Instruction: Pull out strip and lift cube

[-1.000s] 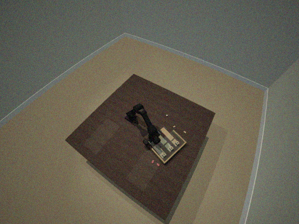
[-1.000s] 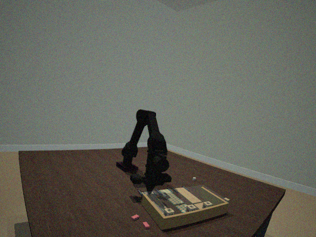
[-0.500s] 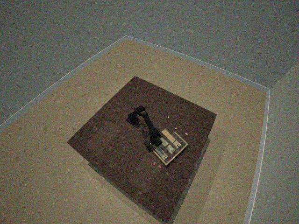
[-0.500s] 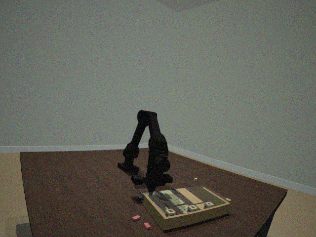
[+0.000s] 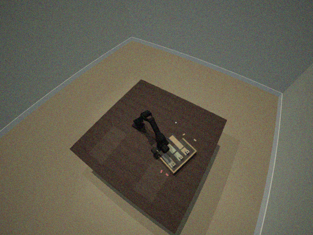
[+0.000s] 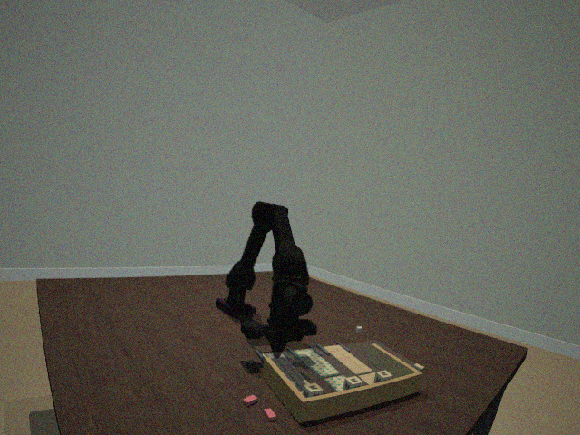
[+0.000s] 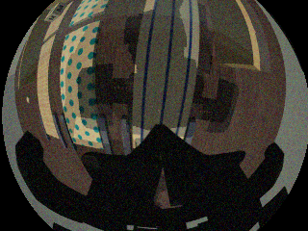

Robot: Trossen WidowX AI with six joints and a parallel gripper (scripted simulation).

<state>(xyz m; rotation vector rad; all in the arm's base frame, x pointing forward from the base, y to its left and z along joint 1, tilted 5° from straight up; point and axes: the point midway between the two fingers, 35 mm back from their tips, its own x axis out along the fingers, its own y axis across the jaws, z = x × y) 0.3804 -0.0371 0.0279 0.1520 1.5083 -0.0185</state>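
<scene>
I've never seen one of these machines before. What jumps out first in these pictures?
A black arm stands on a dark brown table, folded into a tall peak. Its hand, shut on nothing, dips to the far-left corner of a shallow wooden tray lined with patterned strips, one of them white with teal dots. Two small pink blocks lie on the table just left of the tray.

Several flat strips lay side by side inside a shallow tan tray (image 6: 299, 391) at the lower centre of the exterior view: a grey strip with dark blue lines (image 7: 164, 58), a white strip with teal dots (image 6: 321, 362) and a plain tan strip (image 6: 347, 359). Three small cubes (image 6: 347, 381) with dark square markings on pale tops sat in a row at the strips' ends, along the tray's wall nearest the camera. Their labels were too small to read.
</scene>
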